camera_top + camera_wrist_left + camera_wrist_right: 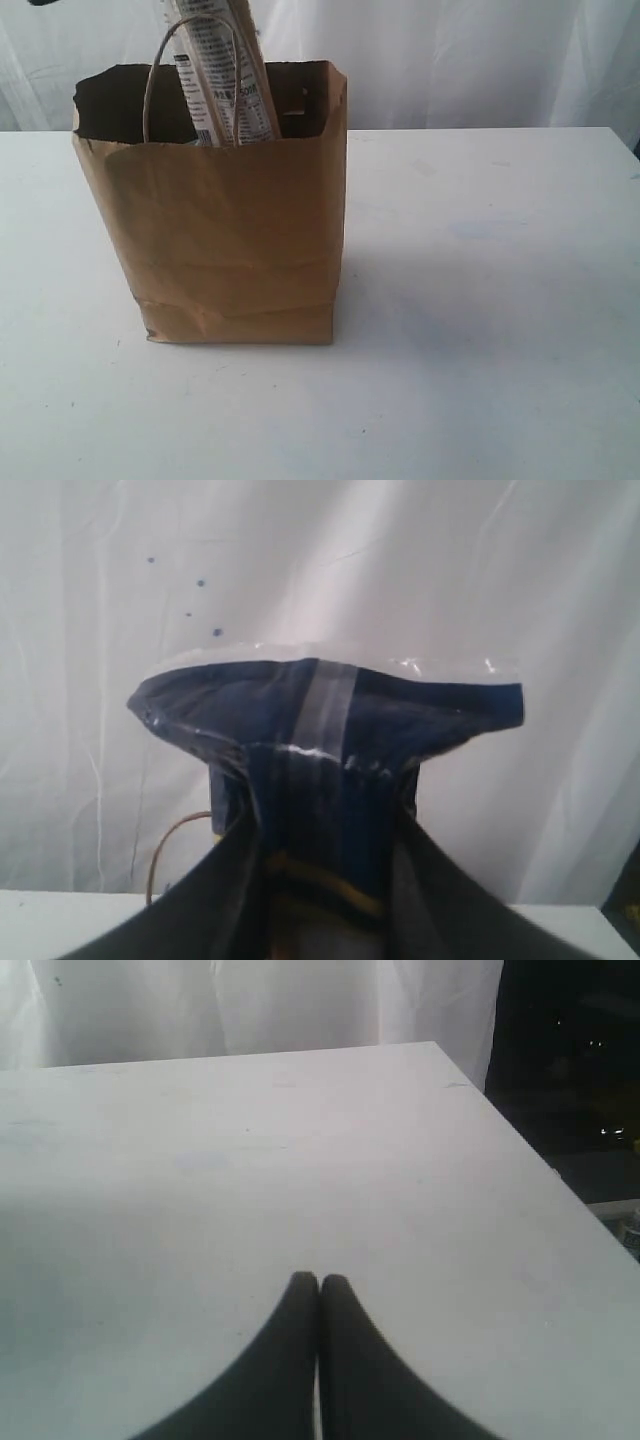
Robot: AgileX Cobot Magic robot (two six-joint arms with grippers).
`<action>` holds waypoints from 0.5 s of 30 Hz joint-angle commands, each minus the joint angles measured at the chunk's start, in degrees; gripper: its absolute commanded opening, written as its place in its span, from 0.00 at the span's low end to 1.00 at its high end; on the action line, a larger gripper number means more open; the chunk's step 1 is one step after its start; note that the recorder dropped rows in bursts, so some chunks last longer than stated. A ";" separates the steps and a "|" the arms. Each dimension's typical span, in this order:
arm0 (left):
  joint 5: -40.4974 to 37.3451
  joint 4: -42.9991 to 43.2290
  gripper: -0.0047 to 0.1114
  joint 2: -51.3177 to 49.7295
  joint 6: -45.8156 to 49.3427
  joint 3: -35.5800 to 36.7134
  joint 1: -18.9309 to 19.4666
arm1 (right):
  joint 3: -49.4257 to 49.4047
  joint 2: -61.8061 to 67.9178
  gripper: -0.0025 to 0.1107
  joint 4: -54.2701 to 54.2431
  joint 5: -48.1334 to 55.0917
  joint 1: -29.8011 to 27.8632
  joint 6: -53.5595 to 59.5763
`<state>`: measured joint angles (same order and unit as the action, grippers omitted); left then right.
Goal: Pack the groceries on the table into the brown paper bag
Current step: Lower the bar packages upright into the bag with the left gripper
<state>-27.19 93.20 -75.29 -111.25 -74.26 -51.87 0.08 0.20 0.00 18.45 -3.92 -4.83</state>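
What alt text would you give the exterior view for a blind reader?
A tall brown paper bag stands open on a white table, with a long white-and-black packet sticking up out of its top behind a thin loop handle. A white curtain hangs behind.

The brown paper bag (230, 240) is coloured plain kraft brown outside, while its inside is seen as dark shadow. Its twine handle (147, 95) is coloured pale beige. The long white-black twin packet (228, 85) is printed white with black lettering. In the left wrist view its end is shown dark blue, crossed by a pale grey band and a yellow stripe. The table (480, 320) and the curtain (470, 60) are seen as plain white. The left gripper (318, 825) and the right gripper (319, 1282) are finished in black.
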 commanded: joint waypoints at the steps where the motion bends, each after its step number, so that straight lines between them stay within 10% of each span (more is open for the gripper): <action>1: 4.02 1.94 0.04 -0.98 6.41 0.52 -0.26 | -0.08 -0.20 0.02 0.00 -0.45 -0.10 0.03; 15: 4.21 3.85 0.04 -9.02 21.79 0.52 -0.15 | -0.08 -0.20 0.02 0.00 -0.45 -0.10 0.03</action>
<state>-20.25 93.97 -82.69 -93.71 -74.46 -52.10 0.08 0.20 0.00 18.45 -3.92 -4.83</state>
